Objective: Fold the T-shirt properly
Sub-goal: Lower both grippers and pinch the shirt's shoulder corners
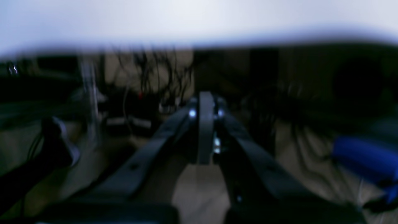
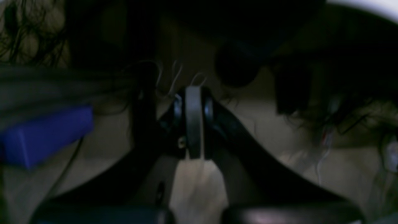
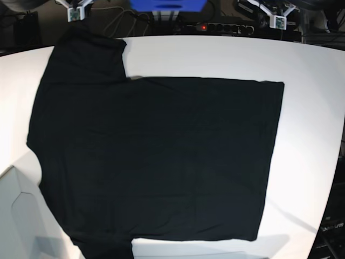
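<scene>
Left gripper (image 1: 205, 130) first: in the left wrist view its jaws are pressed together with nothing between them, so it's shut and empty-handed. It's up off the work surface, pointing out past the white table (image 1: 186, 21) edge at a blurry mess of cables and a blue block (image 1: 363, 161) off to the right. No cloth in that shot at all.

Right wrist view, same story. Right gripper (image 2: 194, 124) has its jaws closed up tight, holding nothing, and it's looking at dim floor and wires with another blue block (image 2: 43, 137) on the left. Pretty dark and soft, can't make out much else.

Base view is where the actual job shows. T-shirt (image 3: 156, 156) is spread flat on the table (image 3: 312, 108), plain black side up, no print visible from here. Collar end is toward the left, hem toward the right, one sleeve sticking out at the far left corner and the other at the near left, partly cut off by the picture edge. Neither arm shows over the cloth in this shot.

So progress-wise, I'd call it basically zero: laid out smooth and ready, but no fold in it yet. Sleeves, sides and the final halving all look left to do, and both arms need to get over to an edge first.
</scene>
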